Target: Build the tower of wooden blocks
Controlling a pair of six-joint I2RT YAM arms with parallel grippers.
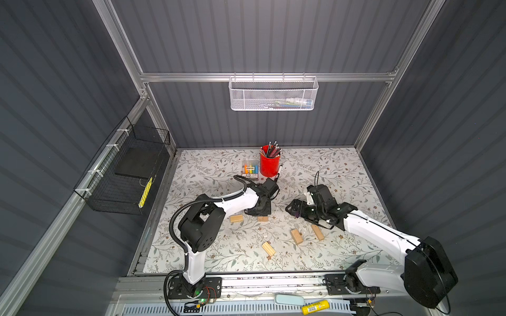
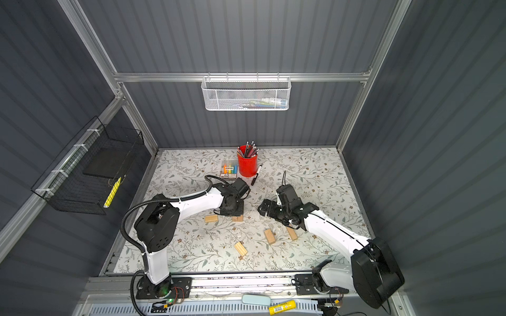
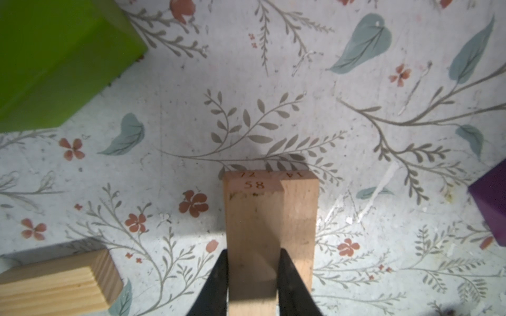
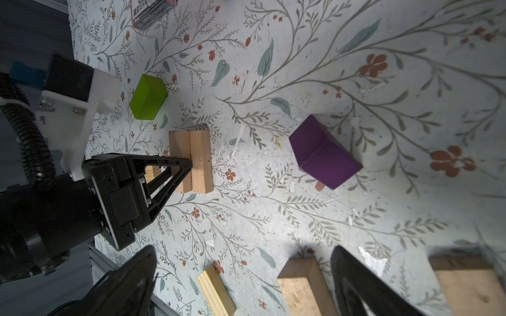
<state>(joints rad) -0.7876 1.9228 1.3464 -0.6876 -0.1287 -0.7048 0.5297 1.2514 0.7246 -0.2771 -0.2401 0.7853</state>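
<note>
My left gripper (image 3: 253,254) is shut on a pale wood block (image 3: 252,219) low at the mat, right beside a second pale block (image 3: 299,219). The right wrist view shows this pair (image 4: 191,161) with the left gripper (image 4: 186,164) on one of them. A lime green block (image 4: 147,97) and a purple block (image 4: 323,153) lie on either side. My right gripper (image 4: 243,262) hangs open and empty above loose pale blocks (image 4: 304,287). In both top views, pale blocks (image 1: 296,236) (image 2: 240,248) lie scattered near the front. No tower shows.
At the back of the floral mat (image 1: 328,175) stand a red pencil cup (image 1: 269,164) and a clear box of markers (image 1: 250,171), with a black marker (image 1: 279,172) beside them. A grooved block (image 1: 236,218) lies by the left arm. Wire baskets (image 1: 123,169) hang on the walls.
</note>
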